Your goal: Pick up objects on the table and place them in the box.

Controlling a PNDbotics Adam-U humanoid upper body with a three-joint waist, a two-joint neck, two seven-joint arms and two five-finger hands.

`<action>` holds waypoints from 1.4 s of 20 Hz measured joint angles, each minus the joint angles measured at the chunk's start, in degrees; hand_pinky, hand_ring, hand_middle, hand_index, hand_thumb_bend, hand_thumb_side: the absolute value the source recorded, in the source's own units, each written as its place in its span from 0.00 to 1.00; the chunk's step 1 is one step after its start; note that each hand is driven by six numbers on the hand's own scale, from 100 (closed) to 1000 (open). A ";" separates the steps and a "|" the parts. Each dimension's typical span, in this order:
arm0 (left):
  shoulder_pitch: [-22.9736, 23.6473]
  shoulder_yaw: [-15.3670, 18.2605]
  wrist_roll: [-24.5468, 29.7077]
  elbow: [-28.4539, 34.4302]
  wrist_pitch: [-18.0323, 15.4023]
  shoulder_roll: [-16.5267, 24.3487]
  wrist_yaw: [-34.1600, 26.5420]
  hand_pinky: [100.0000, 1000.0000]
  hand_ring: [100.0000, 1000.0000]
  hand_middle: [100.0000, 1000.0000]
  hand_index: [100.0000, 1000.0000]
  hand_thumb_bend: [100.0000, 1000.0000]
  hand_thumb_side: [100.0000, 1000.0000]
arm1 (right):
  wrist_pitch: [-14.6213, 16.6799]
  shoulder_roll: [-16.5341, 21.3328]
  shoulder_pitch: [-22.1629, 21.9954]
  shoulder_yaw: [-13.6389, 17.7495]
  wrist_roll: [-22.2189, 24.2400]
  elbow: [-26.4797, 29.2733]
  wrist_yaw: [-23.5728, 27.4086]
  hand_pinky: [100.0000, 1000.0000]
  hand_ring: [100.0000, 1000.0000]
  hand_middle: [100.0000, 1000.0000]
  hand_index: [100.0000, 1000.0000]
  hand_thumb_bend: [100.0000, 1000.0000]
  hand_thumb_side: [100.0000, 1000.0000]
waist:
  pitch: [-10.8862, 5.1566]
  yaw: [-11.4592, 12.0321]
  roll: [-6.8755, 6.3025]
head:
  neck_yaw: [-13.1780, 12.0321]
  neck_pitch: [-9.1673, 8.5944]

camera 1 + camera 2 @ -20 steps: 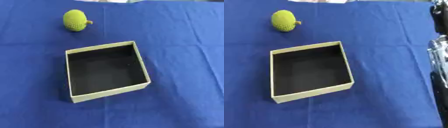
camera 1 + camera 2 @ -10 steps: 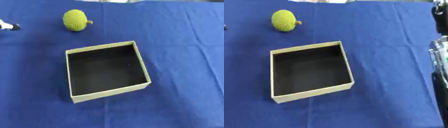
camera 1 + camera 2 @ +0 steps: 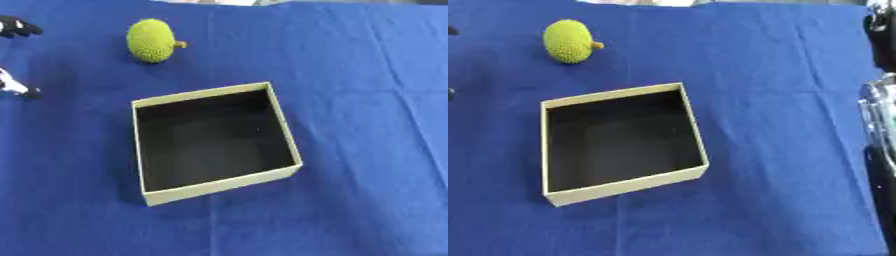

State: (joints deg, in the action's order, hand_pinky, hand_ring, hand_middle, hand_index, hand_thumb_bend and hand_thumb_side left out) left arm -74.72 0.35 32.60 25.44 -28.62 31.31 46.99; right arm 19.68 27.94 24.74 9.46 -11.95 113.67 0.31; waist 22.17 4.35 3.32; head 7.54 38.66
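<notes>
Fingertips of the left robot hand (image 3: 17, 30) now reach further in at the left edge, spread apart, nearer the green fruit (image 3: 151, 40); box (image 3: 284, 131) unmoved.

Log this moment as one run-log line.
left hand: fingers entering at left edge, holding nothing | green bumpy fruit: on blue cloth, beyond box | box: empty | right hand: at right edge

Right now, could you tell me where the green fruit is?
The green fruit lies on the blue cloth, far left, beyond the box.
</notes>
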 measured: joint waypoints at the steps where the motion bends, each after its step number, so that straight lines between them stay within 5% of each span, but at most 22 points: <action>1: -0.05 0.91 0.88 0.58 -0.33 -0.41 1.15 0.98 0.94 0.89 0.93 0.66 0.00 | -0.02 0.00 -0.01 0.00 0.02 0.00 0.02 0.72 0.65 0.43 0.63 0.00 0.47 | 0.00 0.00 -0.02 | -0.06 0.00; 9: -1.89 7.70 2.07 3.66 -0.20 -2.23 10.45 0.97 0.93 0.87 0.93 0.53 0.00 | -0.04 -0.01 -0.05 0.00 0.04 0.00 0.07 0.72 0.65 0.43 0.63 0.00 0.47 | 0.00 -0.15 -0.58 | -0.56 -0.01; 18: -3.08 8.41 4.24 4.81 1.97 -2.88 5.15 0.99 0.92 0.86 0.93 0.42 0.02 | -0.03 0.00 0.10 0.00 0.03 0.00 0.09 0.72 0.65 0.43 0.63 0.00 0.50 | 0.64 -2.00 -1.54 | -2.20 -1.09; 28: -3.11 7.83 5.54 5.74 3.27 -6.24 1.94 0.99 0.92 0.86 0.93 0.43 0.00 | -0.11 -0.34 0.46 0.01 0.00 0.00 0.36 0.72 0.65 0.43 0.63 0.00 0.50 | 1.01 -3.28 -2.20 | -3.49 -1.38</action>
State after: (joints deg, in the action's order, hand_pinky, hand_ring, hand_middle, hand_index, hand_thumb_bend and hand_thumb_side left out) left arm -77.82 8.18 38.14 31.18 -25.35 25.07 48.93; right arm 19.57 27.61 25.20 9.46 -11.95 113.67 0.67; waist 23.18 1.06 1.12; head 4.05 37.28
